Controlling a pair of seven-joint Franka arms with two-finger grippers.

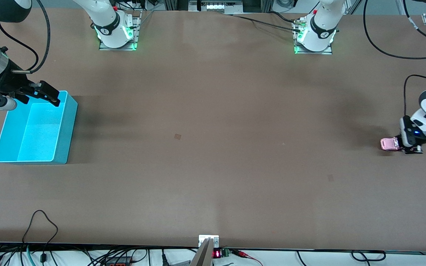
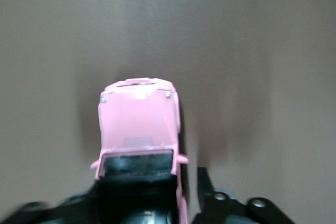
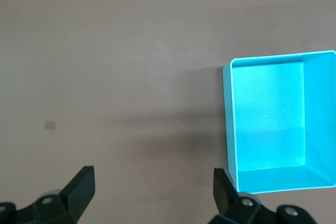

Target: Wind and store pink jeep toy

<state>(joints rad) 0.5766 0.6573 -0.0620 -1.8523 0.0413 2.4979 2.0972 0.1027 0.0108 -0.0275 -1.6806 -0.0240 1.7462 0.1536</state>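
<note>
The pink jeep toy (image 1: 389,143) stands on its wheels on the brown table, near the left arm's end. My left gripper (image 1: 399,143) is low at the jeep's black rear. In the left wrist view the jeep (image 2: 137,121) sits between the fingers, its pink hood pointing away. One black finger (image 2: 205,184) stands a little off the jeep's side with table showing in the gap, so the gripper is open; the other finger is blurred. My right gripper (image 1: 40,96) hangs open and empty over the edge of the teal bin (image 1: 67,133) at the right arm's end, with fingertips (image 3: 83,182) spread wide.
The teal bin (image 3: 229,129) is open-topped and holds nothing. Two small tape marks (image 1: 177,136) (image 1: 330,177) lie on the table. Cables run along the table's edge nearest the front camera (image 1: 39,225), and both arm bases stand at the opposite edge.
</note>
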